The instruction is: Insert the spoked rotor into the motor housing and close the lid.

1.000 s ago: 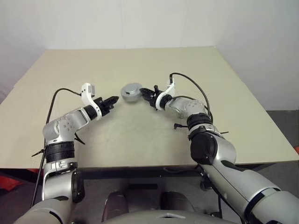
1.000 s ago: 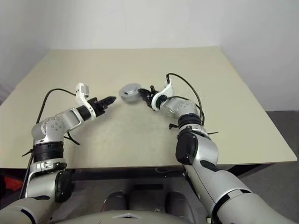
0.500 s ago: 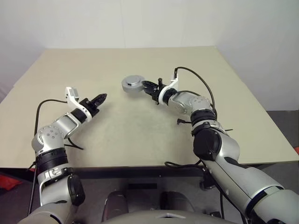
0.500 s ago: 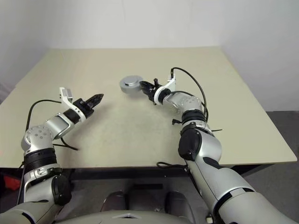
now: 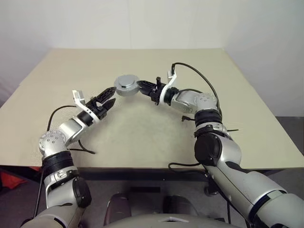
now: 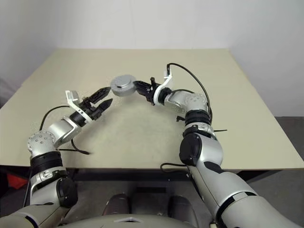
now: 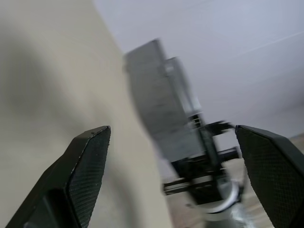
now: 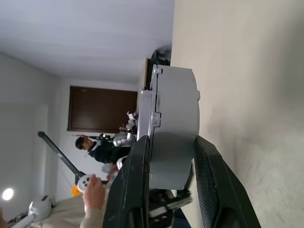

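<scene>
Above the tan table (image 5: 142,133), my right gripper (image 5: 140,86) is shut on the rim of the round silver-grey motor housing (image 5: 126,84). It holds the housing in the air, flat grey face up. The lid (image 8: 145,118) seems to sit as a thin plate on that face. In the right wrist view both fingers (image 8: 135,185) clamp the housing's wall (image 8: 173,104). My left gripper (image 5: 113,95) is open, its tips just left of the housing without touching it. The left wrist view shows the housing (image 7: 156,95) between and beyond the spread fingers (image 7: 88,166). The spoked rotor is hidden.
The table's far edge meets a white wall (image 5: 142,23), and its front edge runs below my arms. In the background of the right wrist view a person (image 8: 97,147) holds a controller.
My left gripper went from shut to wide open. It swung out to the left, then came back up beside the housing. My right gripper lifted the housing a little.
</scene>
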Robot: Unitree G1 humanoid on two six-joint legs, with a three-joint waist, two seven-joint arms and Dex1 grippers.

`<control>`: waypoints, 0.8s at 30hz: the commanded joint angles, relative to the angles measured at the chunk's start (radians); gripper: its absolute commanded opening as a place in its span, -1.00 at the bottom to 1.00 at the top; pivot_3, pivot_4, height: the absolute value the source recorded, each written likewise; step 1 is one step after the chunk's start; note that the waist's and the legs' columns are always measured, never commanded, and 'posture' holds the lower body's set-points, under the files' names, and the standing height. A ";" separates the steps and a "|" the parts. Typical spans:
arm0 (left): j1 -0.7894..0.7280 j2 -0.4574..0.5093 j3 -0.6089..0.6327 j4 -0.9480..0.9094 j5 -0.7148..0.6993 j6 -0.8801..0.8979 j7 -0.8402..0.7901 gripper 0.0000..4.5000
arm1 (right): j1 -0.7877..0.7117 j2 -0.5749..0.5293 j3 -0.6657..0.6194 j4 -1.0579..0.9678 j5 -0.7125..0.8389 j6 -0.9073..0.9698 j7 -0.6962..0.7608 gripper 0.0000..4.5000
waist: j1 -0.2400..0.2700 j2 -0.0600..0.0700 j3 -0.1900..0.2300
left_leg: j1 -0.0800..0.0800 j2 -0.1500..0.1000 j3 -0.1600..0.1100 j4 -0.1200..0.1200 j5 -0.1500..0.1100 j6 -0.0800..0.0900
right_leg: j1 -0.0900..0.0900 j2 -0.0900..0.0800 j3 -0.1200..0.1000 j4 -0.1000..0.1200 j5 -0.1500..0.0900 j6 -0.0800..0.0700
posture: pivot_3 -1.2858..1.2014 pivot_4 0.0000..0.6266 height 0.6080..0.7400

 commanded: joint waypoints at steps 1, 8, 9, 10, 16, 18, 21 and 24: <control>-0.037 -0.004 0.016 0.022 -0.074 -0.003 0.019 0.98 | -0.017 0.004 -0.008 -0.070 0.063 0.008 0.032 -0.50 | 0.001 0.000 0.000 | 0.000 0.000 0.000 0.000 0.000 0.000 | 0.000 0.000 0.000 0.000 0.000 0.000 | 0.03 -1.00 1.00; -0.099 -0.022 -0.011 0.154 -0.053 -0.062 -0.003 0.98 | -0.005 0.008 0.003 -0.105 0.065 0.016 0.029 -0.50 | 0.001 0.000 0.000 | 0.000 0.000 0.000 0.000 0.000 -0.001 | 0.000 0.000 0.001 0.001 0.002 0.004 | 0.03 -1.00 1.00; -0.110 -0.025 -0.021 0.178 -0.040 -0.069 -0.010 0.98 | -0.005 0.009 0.003 -0.109 0.065 0.015 0.029 -0.50 | 0.001 0.000 0.000 | 0.000 0.000 0.000 0.000 0.000 -0.001 | 0.000 0.000 0.001 0.001 0.002 0.004 | 0.03 -1.00 1.00; -0.120 -0.027 -0.031 0.200 -0.028 -0.078 -0.016 0.98 | -0.005 0.010 0.003 -0.113 0.065 0.014 0.029 -0.50 | 0.001 0.000 0.000 | 0.000 0.000 0.000 0.000 0.000 -0.001 | 0.000 0.000 0.001 0.001 0.002 0.004 | 0.03 -1.00 1.00; -0.175 -0.038 -0.067 0.278 0.010 -0.113 -0.061 0.98 | 0.003 0.013 0.010 -0.142 0.063 0.016 0.024 -0.50 | 0.000 -0.001 0.000 | 0.000 0.000 0.000 0.000 0.000 -0.001 | 0.000 0.000 0.001 0.001 0.003 0.004 | 0.03 -1.00 1.00; -0.192 -0.044 -0.071 0.314 0.028 -0.138 -0.075 0.98 | 0.007 0.013 0.013 -0.149 0.062 0.013 0.022 -0.50 | 0.000 -0.001 0.000 | 0.000 0.000 0.000 0.000 0.000 -0.001 | 0.000 0.000 0.001 0.001 0.003 0.004 | 0.03 -1.00 1.00; -0.222 -0.059 -0.064 0.370 0.042 -0.181 -0.092 0.98 | 0.015 0.014 0.020 -0.158 0.056 0.010 0.022 -0.50 | 0.000 -0.001 0.000 | 0.000 -0.001 0.000 0.000 0.000 -0.001 | 0.000 0.000 0.001 0.001 0.003 0.005 | 0.03 -1.00 1.00; -0.243 -0.070 -0.070 0.397 0.059 -0.204 -0.107 0.98 | 0.019 0.013 0.027 -0.161 0.054 0.006 0.023 -0.50 | 0.000 -0.001 0.000 | 0.000 -0.001 0.000 0.000 0.000 -0.001 | 0.000 0.000 0.001 0.001 0.003 0.005 | 0.03 -1.00 1.00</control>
